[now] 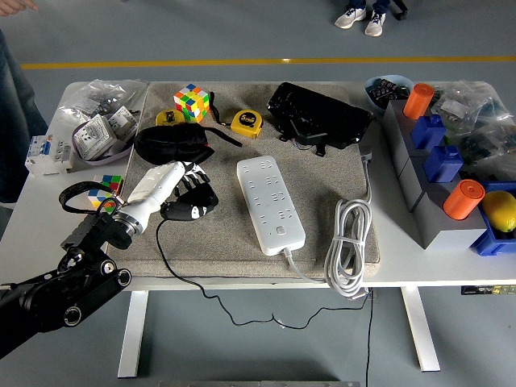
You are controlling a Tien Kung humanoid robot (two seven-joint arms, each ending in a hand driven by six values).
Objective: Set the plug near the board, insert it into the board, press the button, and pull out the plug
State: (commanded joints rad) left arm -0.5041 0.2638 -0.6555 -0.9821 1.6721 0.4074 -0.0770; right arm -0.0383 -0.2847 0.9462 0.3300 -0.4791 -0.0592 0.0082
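Gripping plug (192,211) in curled left hand (187,193) | board (270,203) near, apart | risk: trailing cable (173,270) snags table edge, skewing insertion
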